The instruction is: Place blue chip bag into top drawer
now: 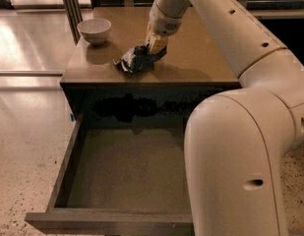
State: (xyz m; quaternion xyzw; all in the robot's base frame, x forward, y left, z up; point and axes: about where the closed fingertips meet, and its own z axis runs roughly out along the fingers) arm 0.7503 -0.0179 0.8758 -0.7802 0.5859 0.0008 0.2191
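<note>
The blue chip bag [136,60], dark and crumpled, is on the brown cabinet top [196,58] near its middle front. My gripper [154,45] comes down from above and is shut on the bag's upper right end, which is pulled up toward the fingers. The bag's lower left part still rests on or just above the top. The top drawer [127,171] is pulled wide open below the cabinet's front edge, and its olive-brown floor is bare. My arm's large cream housing covers the drawer's right part.
A small white bowl [94,30] stands at the back left corner of the cabinet top. The speckled floor [23,151] lies left of the drawer. Dark posts [68,4] stand behind the bowl.
</note>
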